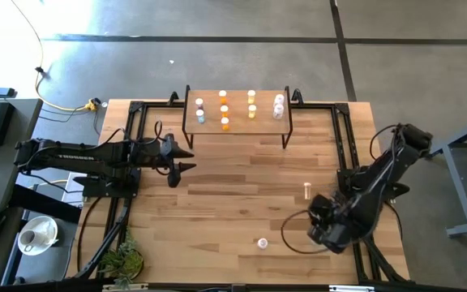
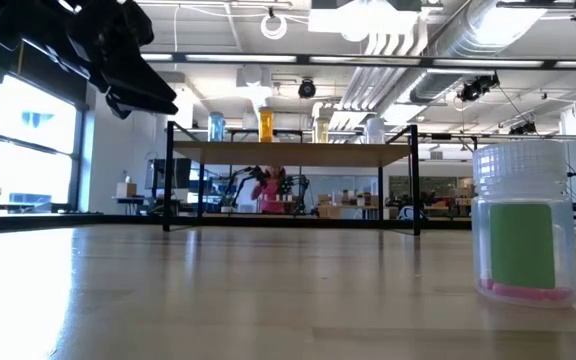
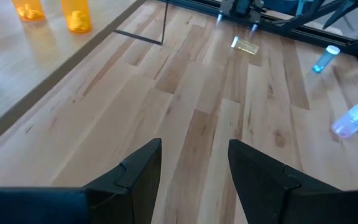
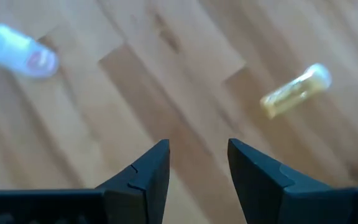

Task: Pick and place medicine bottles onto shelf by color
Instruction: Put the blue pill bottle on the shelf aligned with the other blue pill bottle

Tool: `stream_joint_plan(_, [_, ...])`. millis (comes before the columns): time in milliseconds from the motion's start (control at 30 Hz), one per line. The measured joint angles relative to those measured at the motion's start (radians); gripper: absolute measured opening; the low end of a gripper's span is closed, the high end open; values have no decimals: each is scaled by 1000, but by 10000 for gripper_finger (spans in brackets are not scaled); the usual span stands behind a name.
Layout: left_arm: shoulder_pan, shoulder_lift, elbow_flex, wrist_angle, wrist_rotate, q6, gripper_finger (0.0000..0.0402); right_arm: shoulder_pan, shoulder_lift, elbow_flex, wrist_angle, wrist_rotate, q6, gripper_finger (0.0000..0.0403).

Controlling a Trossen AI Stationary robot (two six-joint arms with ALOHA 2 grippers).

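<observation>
Mostly sorted onto the shelf (image 1: 236,104); three bottles left on the table (image 1: 217,195): yellow bottle (image 1: 306,191), pinkish bottle (image 1: 263,242), blue bottle, both claws parted and empty.

The broad counter (image 1: 242,186) is pale wood in long planks, smooth with a soft satin sheen. The small raised shelf (image 1: 237,122) has a light wood top on thin black metal legs. The pinkish-white medicine bottle (image 2: 524,237) standing on the counter is translucent plastic with a ribbed cap and a matt green label. The yellow bottle (image 4: 295,91) lying on its side looks like clear glossy plastic. Both dark hands, left hand (image 3: 194,163) and right hand (image 4: 199,163), have matt black fingers.
</observation>
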Motion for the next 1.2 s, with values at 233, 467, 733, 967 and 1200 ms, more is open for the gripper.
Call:
stream_joint_plan(233, [-16,0,0,0,-5,-6,175,152,0,0,7,-1,208,154])
stream_joint_plan(467, [-19,0,0,0,-5,-6,175,249,3,0,58,11,325,154])
stream_joint_plan(733, [-19,0,0,0,-18,-47,175,312,106,0,153,9,386,154])
stream_joint_plan(967, [-19,0,0,0,-35,-55,175,345,199,0,241,1,425,154])
stream_joint_plan(1200, [-19,0,0,0,-34,-92,175,376,283,0,283,-10,481,154])
